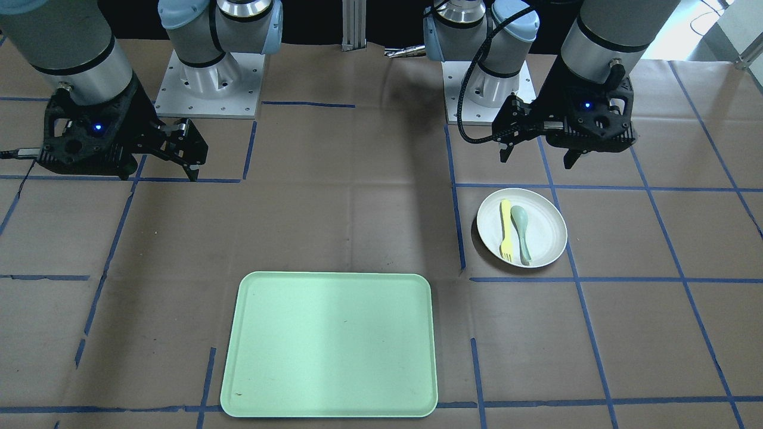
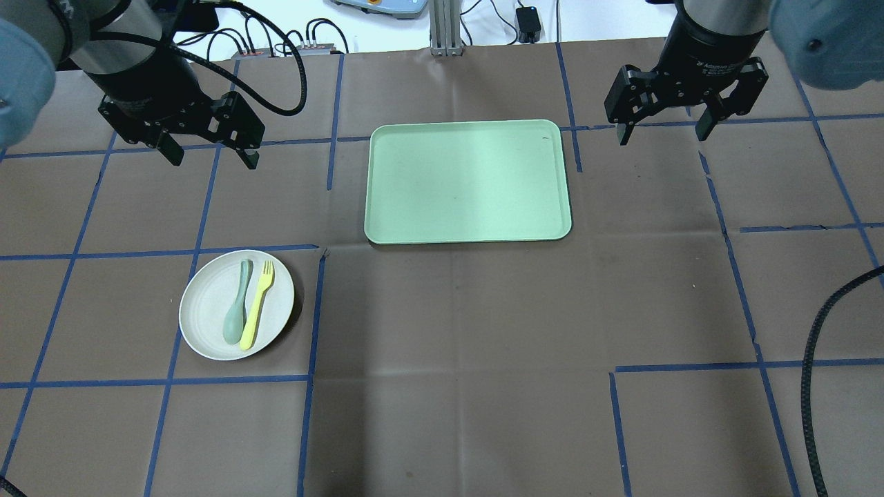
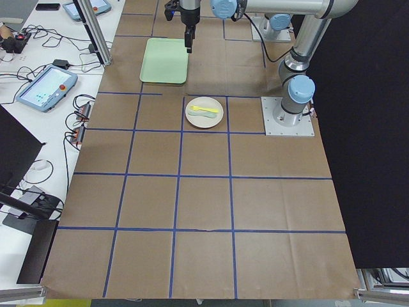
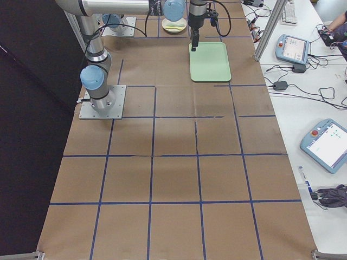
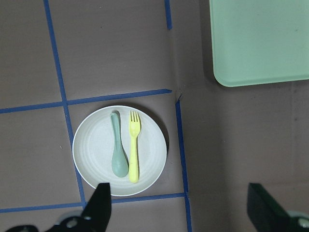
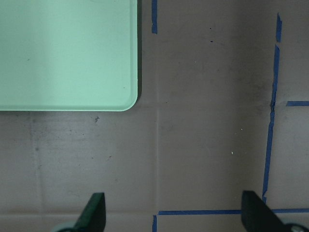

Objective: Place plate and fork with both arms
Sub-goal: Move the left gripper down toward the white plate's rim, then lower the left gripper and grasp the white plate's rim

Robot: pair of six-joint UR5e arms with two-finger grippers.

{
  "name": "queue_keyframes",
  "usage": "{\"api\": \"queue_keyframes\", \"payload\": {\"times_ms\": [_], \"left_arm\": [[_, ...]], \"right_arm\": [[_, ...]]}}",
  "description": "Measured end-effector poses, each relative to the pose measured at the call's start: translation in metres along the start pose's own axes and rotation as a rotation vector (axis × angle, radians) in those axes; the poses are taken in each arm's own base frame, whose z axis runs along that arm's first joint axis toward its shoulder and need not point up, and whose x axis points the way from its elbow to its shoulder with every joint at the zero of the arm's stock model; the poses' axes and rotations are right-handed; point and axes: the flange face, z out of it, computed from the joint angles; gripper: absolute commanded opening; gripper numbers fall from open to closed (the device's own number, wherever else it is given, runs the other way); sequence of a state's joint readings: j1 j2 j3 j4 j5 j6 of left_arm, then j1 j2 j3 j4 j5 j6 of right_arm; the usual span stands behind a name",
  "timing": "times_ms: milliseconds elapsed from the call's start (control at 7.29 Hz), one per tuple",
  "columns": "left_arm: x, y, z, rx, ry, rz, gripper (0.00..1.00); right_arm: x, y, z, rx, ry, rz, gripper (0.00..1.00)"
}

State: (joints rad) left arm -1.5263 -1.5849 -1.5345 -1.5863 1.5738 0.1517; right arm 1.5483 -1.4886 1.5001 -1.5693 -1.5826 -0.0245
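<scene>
The plate (image 2: 207,324) is sitting on the worktop (image 2: 442,345) near our left arm, well apart from the light-green tray (image 2: 467,181). It is carrying the fork (image 2: 257,304) with a grey-green spoon (image 2: 236,310) lying just beside it. The left gripper (image 2: 214,159) and right gripper (image 2: 663,136) are hovering spread and empty. We are expecting trouble if fingers closing on the fork are also catching the spoon, or if a tilted rim grasp is sliding both utensils off.
</scene>
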Motion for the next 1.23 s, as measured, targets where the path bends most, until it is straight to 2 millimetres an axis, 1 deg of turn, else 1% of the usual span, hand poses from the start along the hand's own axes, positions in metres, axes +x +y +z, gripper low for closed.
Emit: {"api": "queue_keyframes", "payload": {"times_ms": [411,549,686,823,960,1097,1234], "left_arm": [[-0.004,0.000,0.002,-0.008,-0.002,0.042,1.00],[-0.012,0.000,0.003,-0.012,-0.002,0.041,1.00],[-0.031,0.001,0.003,-0.016,-0.001,0.035,1.00],[-0.065,0.004,0.003,-0.017,0.000,0.041,1.00],[-0.110,0.008,0.009,-0.028,0.006,0.039,1.00],[-0.161,0.014,0.026,-0.052,0.023,0.034,1.00],[-0.204,0.018,0.054,-0.074,0.042,0.032,1.00]], "right_arm": [[0.000,0.000,0.000,-0.001,0.000,0.000,1.00],[0.000,0.000,0.000,-0.001,0.000,0.001,1.00],[0.000,0.000,0.000,-0.001,0.000,0.001,1.00],[0.000,0.000,0.001,-0.001,-0.001,0.001,1.00],[0.000,0.000,0.001,-0.001,-0.001,0.001,1.00],[0.000,0.000,0.001,-0.001,-0.001,0.001,1.00],[0.000,0.000,0.001,-0.001,0.000,0.001,1.00]]}}
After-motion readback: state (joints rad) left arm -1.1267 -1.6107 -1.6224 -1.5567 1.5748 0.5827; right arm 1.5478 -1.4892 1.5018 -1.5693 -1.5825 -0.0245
